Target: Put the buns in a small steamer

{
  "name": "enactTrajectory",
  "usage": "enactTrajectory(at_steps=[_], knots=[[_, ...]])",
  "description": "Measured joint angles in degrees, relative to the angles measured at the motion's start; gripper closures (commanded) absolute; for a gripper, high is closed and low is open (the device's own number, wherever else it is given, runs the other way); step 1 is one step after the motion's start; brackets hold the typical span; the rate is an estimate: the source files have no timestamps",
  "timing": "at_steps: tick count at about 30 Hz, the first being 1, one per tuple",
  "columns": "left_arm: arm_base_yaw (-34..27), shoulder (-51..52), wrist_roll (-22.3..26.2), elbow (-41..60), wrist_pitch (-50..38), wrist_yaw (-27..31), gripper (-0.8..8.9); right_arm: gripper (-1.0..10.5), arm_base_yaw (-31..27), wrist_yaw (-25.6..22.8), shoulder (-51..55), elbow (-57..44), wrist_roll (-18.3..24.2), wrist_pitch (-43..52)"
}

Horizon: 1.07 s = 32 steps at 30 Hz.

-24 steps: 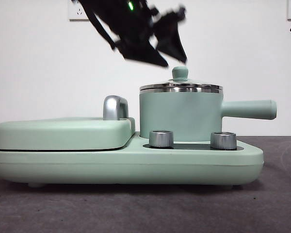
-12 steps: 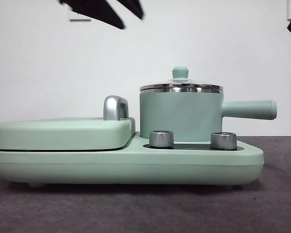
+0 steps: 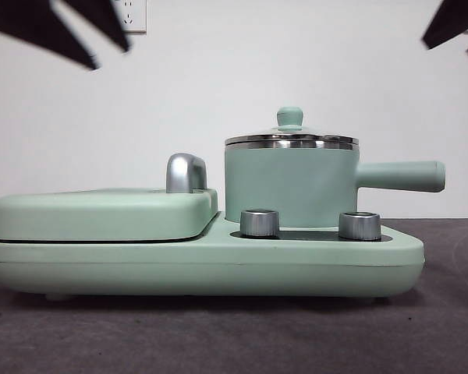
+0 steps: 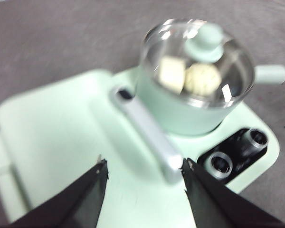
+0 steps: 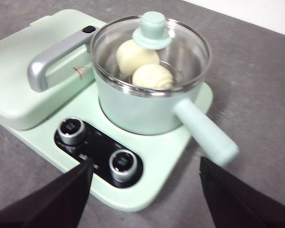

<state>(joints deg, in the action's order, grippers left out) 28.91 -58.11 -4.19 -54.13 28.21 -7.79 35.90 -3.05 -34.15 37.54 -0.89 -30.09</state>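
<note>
The small steamer point(image 3: 288, 185) stands on the right of the mint-green cooker base, its glass lid with green knob point(image 3: 289, 117) on. In the right wrist view, both buns lie inside under the lid: the smooth cream bun point(image 5: 132, 55) and the ribbed shell-shaped bun point(image 5: 153, 77). They also show blurred in the left wrist view, the smooth bun point(image 4: 171, 73) beside the ribbed bun point(image 4: 203, 79). My left gripper point(image 4: 145, 166) is open and empty, high over the griddle cover, at the top left of the front view point(image 3: 105, 54). My right gripper point(image 5: 145, 166) is open and empty high to the right of the control knobs, at the top right of the front view point(image 3: 452, 31).
The flat griddle cover point(image 3: 101, 214) with its chrome handle point(image 3: 186, 173) fills the left of the cooker base point(image 3: 218, 269). Two steel knobs point(image 3: 259, 222) point(image 3: 359, 225) sit in front of the steamer. The steamer's long handle point(image 3: 402, 175) points right. Grey table surface lies around.
The dark gripper that was just above the lid knob has risen and moved left to the top left corner. The other arm's tip shows larger at the top right.
</note>
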Motion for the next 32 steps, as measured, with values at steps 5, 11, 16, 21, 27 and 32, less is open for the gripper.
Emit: enactTrajectory(at_steps=[5,11,16,21,27,32], knots=[[-2.12,9.25,-3.5,8.0,0.07,0.68,5.56,5.9,0.0,2.23,-5.35,0.0,0.0,5.01],[-3.41,16.13,-5.77,11.89,2.73,2.1,5.56,5.9,0.0,4.68,-10.56,0.0,-1.01,10.75],[-3.41,17.53,-5.97,12.0,4.37,2.1,5.56,5.9,0.0,5.95,-12.28,0.0,-2.51,13.35],[-3.41,17.57,-5.99,12.0,4.39,2.1,5.81,6.0,0.0,6.12,-12.11,0.0,-2.62,14.08],[-3.41,17.57,-6.16,12.0,4.35,2.1,7.98,9.3,0.0,6.12,-11.98,0.0,-3.02,14.05],[-3.41,17.62,-6.16,12.0,5.11,2.1,7.98,9.3,0.0,6.34,-11.96,0.0,-3.04,14.05]])
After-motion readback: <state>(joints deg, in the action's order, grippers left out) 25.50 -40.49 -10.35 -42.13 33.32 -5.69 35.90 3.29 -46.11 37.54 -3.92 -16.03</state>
